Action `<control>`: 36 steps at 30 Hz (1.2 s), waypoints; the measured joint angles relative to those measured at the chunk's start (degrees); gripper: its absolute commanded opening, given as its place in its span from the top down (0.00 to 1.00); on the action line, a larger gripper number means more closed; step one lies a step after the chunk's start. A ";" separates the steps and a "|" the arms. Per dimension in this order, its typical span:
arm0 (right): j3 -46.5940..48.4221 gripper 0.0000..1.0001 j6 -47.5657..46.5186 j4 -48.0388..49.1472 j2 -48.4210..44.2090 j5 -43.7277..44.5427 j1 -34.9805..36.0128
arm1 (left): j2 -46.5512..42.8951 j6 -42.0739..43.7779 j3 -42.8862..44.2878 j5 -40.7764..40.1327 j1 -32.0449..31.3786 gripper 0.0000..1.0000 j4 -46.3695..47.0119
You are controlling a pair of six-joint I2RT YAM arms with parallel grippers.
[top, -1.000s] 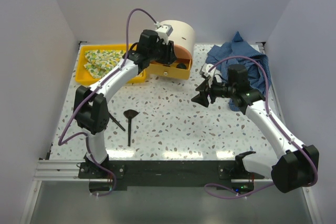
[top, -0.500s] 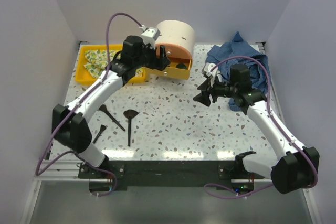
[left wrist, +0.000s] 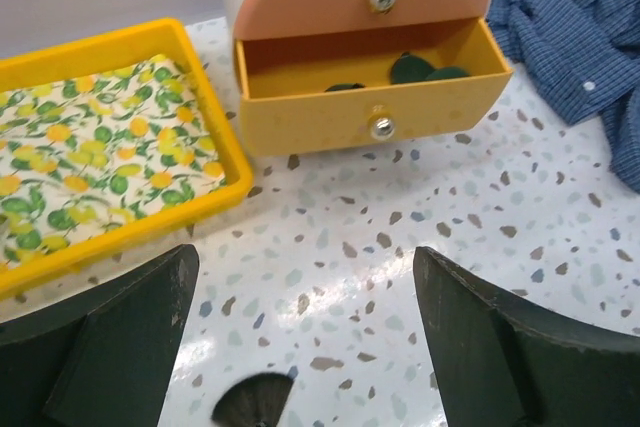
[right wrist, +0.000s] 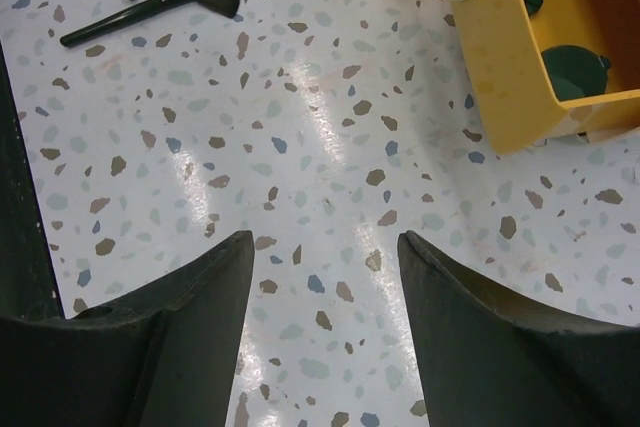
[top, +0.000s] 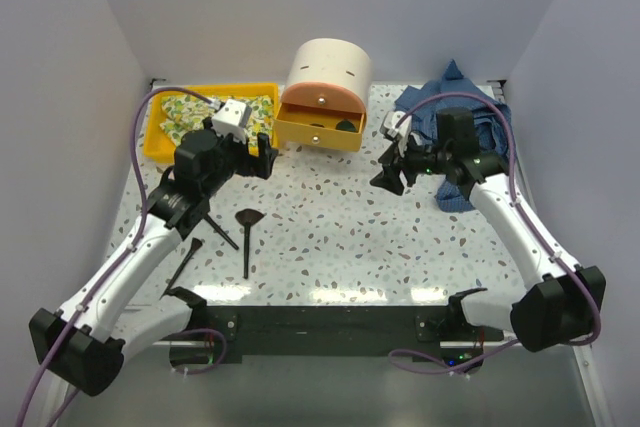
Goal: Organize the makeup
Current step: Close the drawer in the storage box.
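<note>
Three dark brown brushes lie on the speckled table at the front left: a fan-headed brush [top: 247, 239], a thin brush [top: 216, 227] and a short brush [top: 186, 261]. Dark green discs [top: 345, 125] lie in the open yellow drawer [top: 318, 134] of the cream round box. They also show in the left wrist view [left wrist: 411, 68]. My left gripper [top: 264, 155] is open and empty, above the table between fan brush and drawer. My right gripper [top: 388, 171] is open and empty, right of the drawer. The fan brush shows in the right wrist view [right wrist: 150, 7]. No palettes are in view.
A yellow tray [top: 155, 137] holding the leaf-patterned cloth [top: 190, 112] stands at the back left. A blue cloth [top: 470, 112] lies bunched at the back right behind my right arm. The cream box [top: 330, 69] stands at the back centre.
My left arm has pulled back from the drawer toward the near left. My right gripper has shifted slightly toward the back.
</note>
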 measured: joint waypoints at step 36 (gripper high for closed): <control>36.48 0.34 -11.39 -15.82 30.84 26.95 24.30 | -18.08 5.90 -12.63 -19.34 0.02 0.00 -1.84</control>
